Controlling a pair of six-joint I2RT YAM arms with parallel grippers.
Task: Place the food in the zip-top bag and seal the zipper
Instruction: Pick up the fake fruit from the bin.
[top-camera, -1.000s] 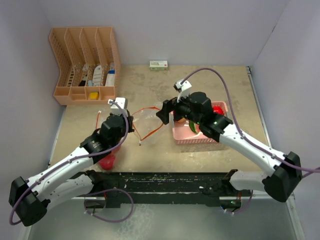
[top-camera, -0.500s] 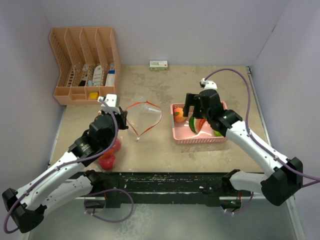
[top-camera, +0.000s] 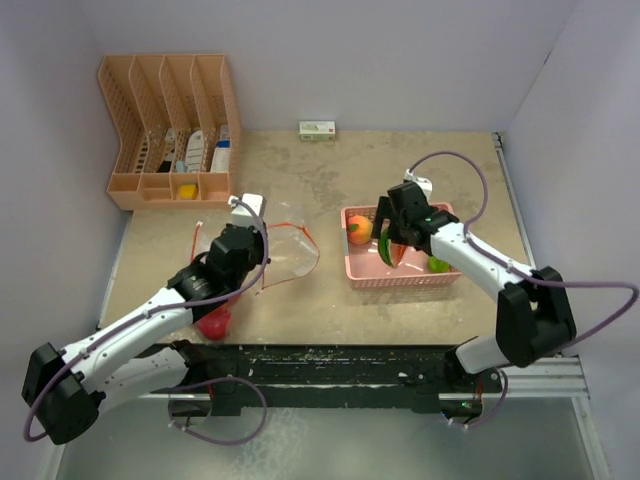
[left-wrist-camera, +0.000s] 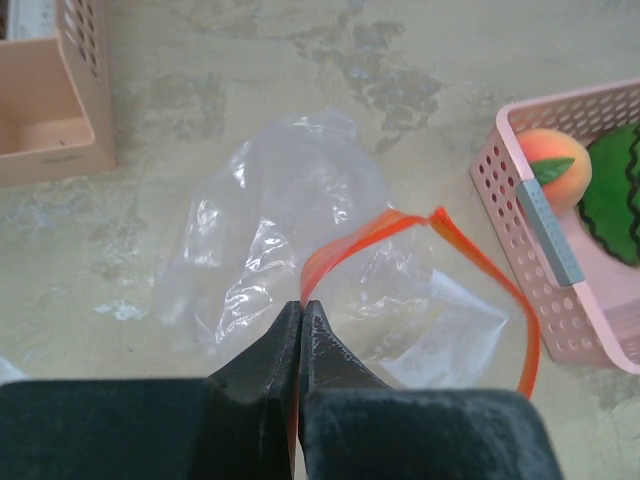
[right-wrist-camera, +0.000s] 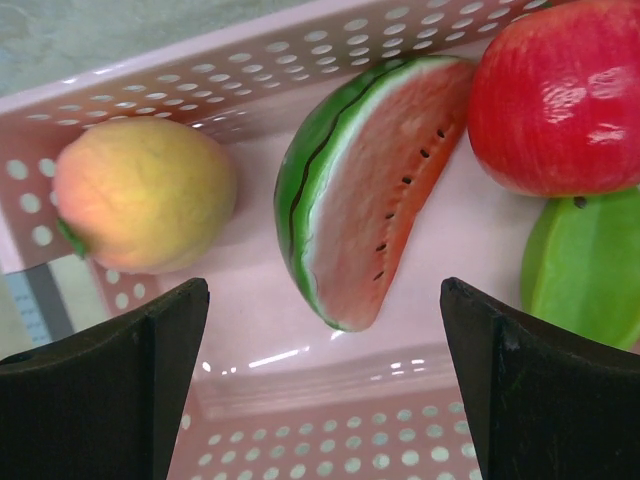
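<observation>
The clear zip-top bag (left-wrist-camera: 290, 210) with an orange-red zipper hangs crumpled from my left gripper, its mouth partly open (top-camera: 290, 250). My left gripper (left-wrist-camera: 300, 305) is shut on the bag's zipper strip at its near edge (top-camera: 262, 272). My right gripper (right-wrist-camera: 322, 290) hangs open over the pink basket (right-wrist-camera: 300, 430), its fingers either side of a watermelon slice (right-wrist-camera: 370, 190) without touching it. Also in the basket are a peach (right-wrist-camera: 140, 195), a red apple (right-wrist-camera: 560, 95) and a green piece (right-wrist-camera: 590, 265). A red apple (top-camera: 213, 322) lies under my left arm.
The pink basket (top-camera: 400, 280) stands right of the bag. An orange file organizer (top-camera: 170, 130) with small packets stands at the back left. A small white-and-green box (top-camera: 317, 128) lies against the back wall. Walls close in both sides.
My right arm has left the bag and swung right, down over the basket. My left gripper has shifted with the zipper strip, drawing back left and then forward again, and the bag has moved with it.
</observation>
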